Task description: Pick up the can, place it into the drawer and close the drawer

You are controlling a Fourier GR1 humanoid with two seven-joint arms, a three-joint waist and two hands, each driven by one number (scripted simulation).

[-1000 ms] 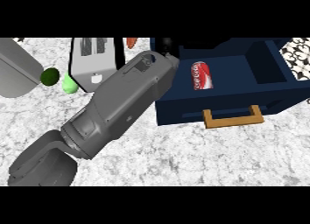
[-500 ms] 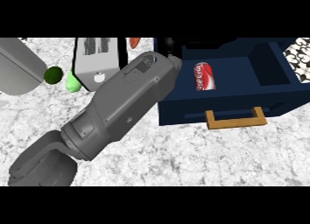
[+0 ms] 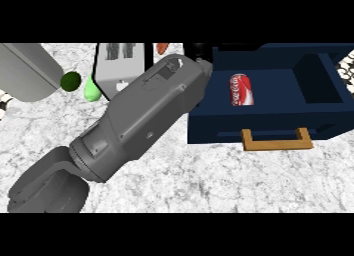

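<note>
Over the last second almost nothing shifted, and that told you where the job stood. The can lay on its side inside the open drawer, toward the left of its compartment, exactly where it had been in the earlier views, and no hand was on it. The drawer itself sat toward the far right of the counter, pulled out as before, with its wooden handle facing the near edge. Your left forearm crossed from the near left corner up to the drawer's left wall and had only crept a little. Just a dark sliver of the left hand showed past the wrist near the drawer's far left corner, so you could not tell whether it was spread or closed. The right hand was out of sight. Placing the can looked finished, and only the closing remained. For that you would likely have needed to bring the hand round to the drawer's front and push it toward the far edge, keeping the forearm off the toaster beside it.
</note>
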